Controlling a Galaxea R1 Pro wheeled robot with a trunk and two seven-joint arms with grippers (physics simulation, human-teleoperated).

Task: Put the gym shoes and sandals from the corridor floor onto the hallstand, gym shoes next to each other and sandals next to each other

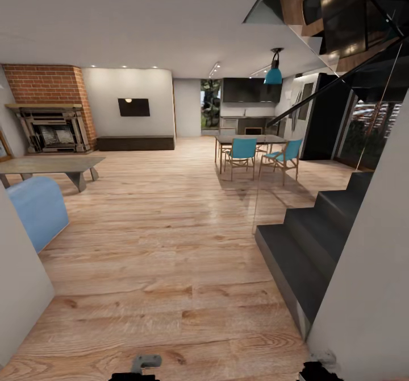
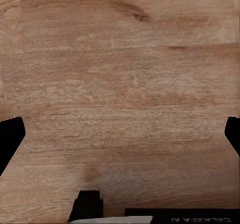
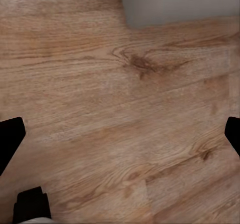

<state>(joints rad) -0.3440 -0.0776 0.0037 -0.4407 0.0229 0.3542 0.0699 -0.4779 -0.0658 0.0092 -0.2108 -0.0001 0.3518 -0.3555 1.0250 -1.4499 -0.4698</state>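
Corridor floor (image 1: 159, 267) of wood planks, two teal chairs (image 1: 243, 152), left tool (image 2: 120, 134) apart, right tool (image 3: 120, 134) apart.

At ten o'clock we see a red brick fireplace (image 1: 51, 108) with a low grey wooden coffee table (image 1: 51, 166) before it and a pale blue padded seat (image 1: 35, 210) at nine. At one o'clock two teal chairs (image 1: 243, 152) stand at a dark dining table (image 1: 250, 139) under a teal pendant lamp (image 1: 274, 74). Dark grey stair steps (image 1: 309, 244) rise at three o'clock.
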